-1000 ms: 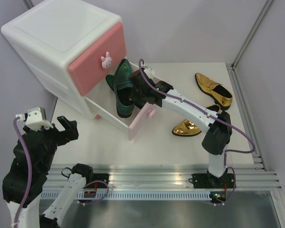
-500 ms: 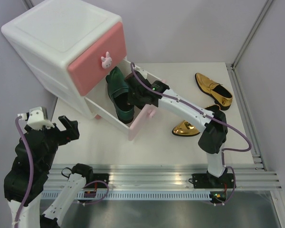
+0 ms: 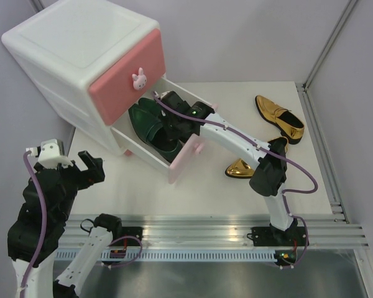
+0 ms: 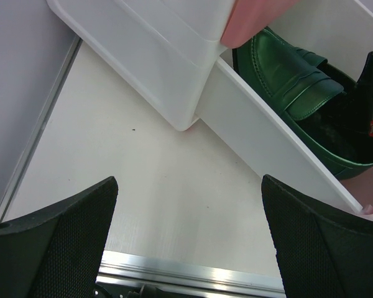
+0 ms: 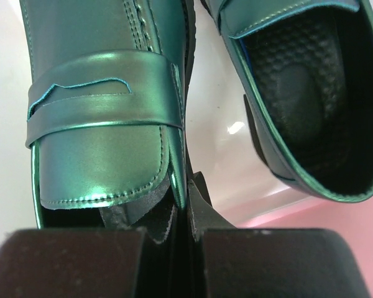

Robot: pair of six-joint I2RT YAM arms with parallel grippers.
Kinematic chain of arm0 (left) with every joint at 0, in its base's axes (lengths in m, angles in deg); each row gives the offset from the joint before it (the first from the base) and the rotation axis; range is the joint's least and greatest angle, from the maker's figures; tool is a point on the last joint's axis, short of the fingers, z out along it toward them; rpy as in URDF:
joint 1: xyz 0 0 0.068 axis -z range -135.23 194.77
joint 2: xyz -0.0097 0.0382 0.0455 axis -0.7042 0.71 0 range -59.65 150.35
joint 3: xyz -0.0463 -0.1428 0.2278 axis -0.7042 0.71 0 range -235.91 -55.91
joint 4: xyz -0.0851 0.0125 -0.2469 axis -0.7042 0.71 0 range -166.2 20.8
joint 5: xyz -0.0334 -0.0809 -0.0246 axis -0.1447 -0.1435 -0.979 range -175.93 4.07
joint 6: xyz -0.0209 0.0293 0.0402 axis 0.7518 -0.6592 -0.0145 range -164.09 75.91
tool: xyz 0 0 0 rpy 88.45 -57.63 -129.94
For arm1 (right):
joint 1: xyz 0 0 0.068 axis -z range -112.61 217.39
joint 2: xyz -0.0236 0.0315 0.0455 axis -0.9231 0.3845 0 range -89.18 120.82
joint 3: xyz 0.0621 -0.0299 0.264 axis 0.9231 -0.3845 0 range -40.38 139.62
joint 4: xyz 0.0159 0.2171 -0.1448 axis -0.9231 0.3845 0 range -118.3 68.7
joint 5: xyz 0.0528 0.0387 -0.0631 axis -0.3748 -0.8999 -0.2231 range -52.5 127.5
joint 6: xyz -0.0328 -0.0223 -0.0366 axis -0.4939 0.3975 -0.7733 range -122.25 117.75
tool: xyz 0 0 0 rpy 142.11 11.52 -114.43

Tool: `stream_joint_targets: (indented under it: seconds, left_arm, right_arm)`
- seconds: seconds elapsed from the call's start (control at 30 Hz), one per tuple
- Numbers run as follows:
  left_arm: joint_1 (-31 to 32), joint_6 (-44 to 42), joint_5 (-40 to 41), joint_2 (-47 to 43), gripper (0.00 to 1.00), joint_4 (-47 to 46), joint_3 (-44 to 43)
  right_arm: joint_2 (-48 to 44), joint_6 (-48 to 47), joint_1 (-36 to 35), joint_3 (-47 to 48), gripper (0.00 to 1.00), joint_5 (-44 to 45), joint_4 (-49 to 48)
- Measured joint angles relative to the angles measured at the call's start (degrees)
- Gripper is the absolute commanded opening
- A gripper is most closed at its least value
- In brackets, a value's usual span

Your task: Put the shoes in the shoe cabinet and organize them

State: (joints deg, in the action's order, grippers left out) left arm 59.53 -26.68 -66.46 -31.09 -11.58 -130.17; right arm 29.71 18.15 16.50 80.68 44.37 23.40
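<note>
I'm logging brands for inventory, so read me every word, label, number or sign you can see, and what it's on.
None: no readable text in any view. The shoe cabinet, green shoes and gold shoes carry no visible print; the insole shows only a bumpy texture.

A white tabletop [image 3: 205, 192] spreads across the middle. Ribbed aluminium rails [image 3: 199, 239] run along its 6 o'clock edge, and a thinner metal track [image 3: 324, 155] along its 3 o'clock edge. Grey walls [image 3: 248, 37] stand behind, with a metal post [image 3: 329, 43] at 2 o'clock.
</note>
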Motion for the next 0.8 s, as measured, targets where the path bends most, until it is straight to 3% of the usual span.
stream_joint_targets:
  seconds: [0.27,0.8]
  left_arm:
    - [0.0,0.0,0.0,0.3,1.0,0.0,0.5]
    - [0.0,0.0,0.6,4.7,1.0,0.0,0.5]
  right_arm:
    - [0.0,-7.2,0.2,-3.2,0.0,-2.7,-3.6]
    - [-0.5,-5.0,4.9,-13.5,0.01,-9.6,-12.6]
